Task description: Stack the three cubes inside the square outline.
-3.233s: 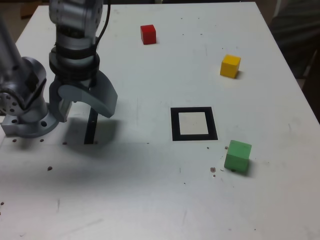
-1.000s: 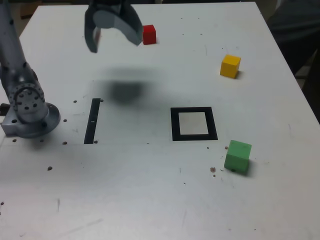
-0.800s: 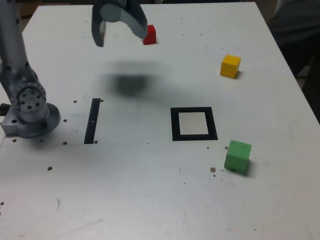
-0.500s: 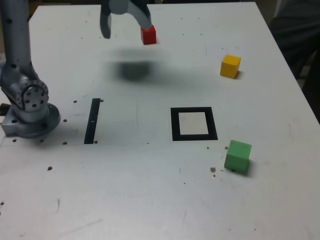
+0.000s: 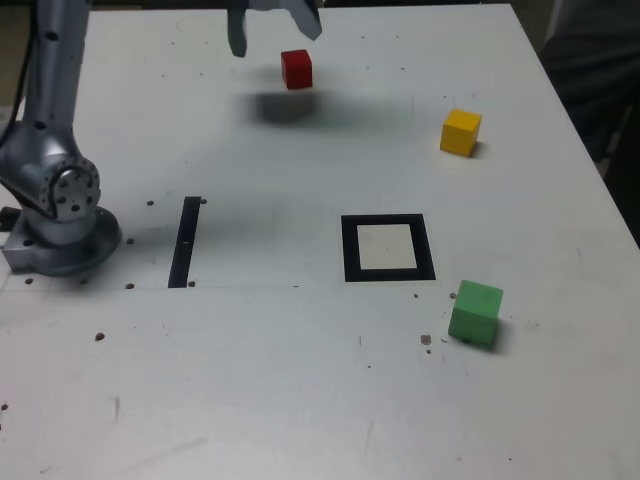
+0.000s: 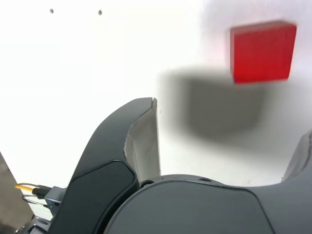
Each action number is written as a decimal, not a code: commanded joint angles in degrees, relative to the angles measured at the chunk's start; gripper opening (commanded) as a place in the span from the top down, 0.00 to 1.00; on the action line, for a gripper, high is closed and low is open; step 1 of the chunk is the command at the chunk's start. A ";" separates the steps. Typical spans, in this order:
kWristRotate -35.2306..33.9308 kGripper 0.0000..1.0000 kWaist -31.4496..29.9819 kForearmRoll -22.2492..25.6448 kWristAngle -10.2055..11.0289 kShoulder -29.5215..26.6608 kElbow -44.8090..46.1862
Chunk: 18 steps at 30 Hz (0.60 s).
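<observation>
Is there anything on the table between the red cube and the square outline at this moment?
Nothing solid. In the exterior view, only bare white table lies between the red cube and the square outline, with the arm's dark shadow just below the cube.

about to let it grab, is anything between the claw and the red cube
Nothing visible. The open claw hangs above the table just beside the red cube, with only bare surface between them in the wrist view.

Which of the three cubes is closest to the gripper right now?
The red cube, at the table's far edge just below the open gripper; the yellow and green cubes sit farther off.
</observation>
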 commanded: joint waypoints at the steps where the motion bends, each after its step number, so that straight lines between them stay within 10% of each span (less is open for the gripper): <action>1: 0.36 0.01 0.30 0.77 0.00 1.96 -2.62; 18: 1.30 0.06 1.26 8.03 -0.47 15.67 -18.68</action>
